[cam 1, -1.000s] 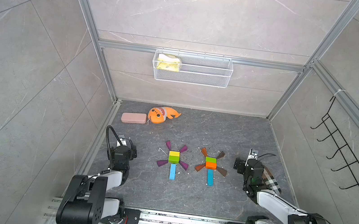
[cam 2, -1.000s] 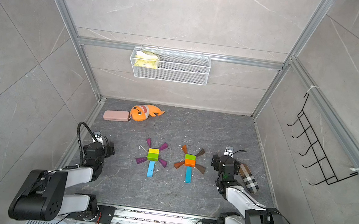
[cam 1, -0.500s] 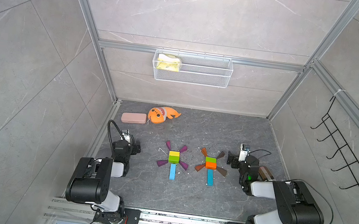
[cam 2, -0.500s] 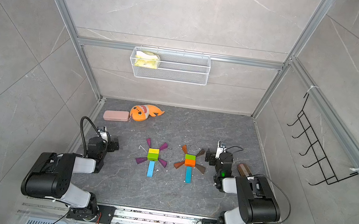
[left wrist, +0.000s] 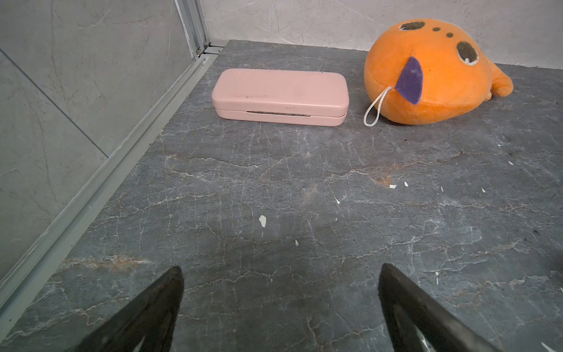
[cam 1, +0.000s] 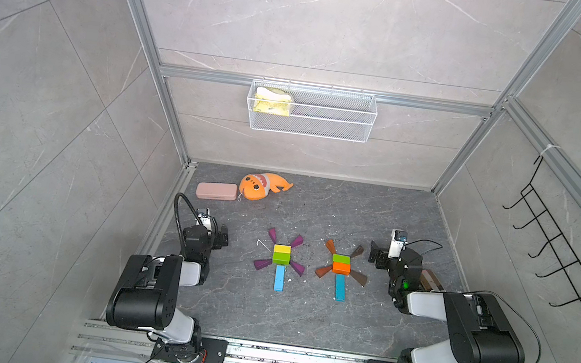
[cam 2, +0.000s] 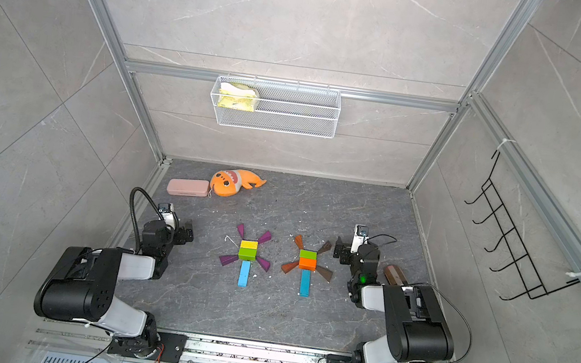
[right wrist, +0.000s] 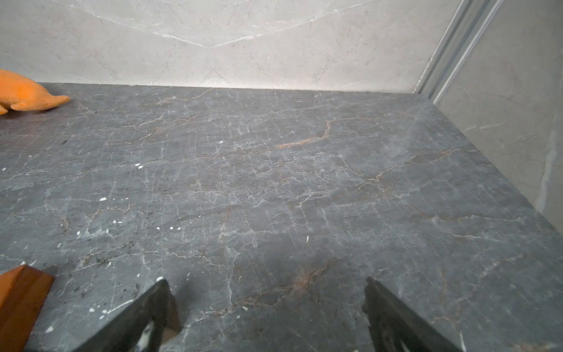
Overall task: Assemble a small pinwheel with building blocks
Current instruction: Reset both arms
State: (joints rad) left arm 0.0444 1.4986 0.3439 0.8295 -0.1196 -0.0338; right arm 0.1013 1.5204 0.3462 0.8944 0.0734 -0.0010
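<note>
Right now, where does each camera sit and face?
Both top views: overhead from the front, looking down on purple pinwheel, orange-brown pinwheel; left arm, right arm.
Left wrist: low, facing pink case and shark; left fingers open.
Right wrist: low, facing the back wall; right fingers open.
Shared: shark in both wrist views.

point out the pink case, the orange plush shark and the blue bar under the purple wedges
pink case [left wrist: 280, 91]: left wrist view, middle of its lid
orange plush shark [left wrist: 441, 91]: left wrist view, on its orange body beside the fin
blue bar [cam 1: 279, 278]: in a top view, middle of its top face
</note>
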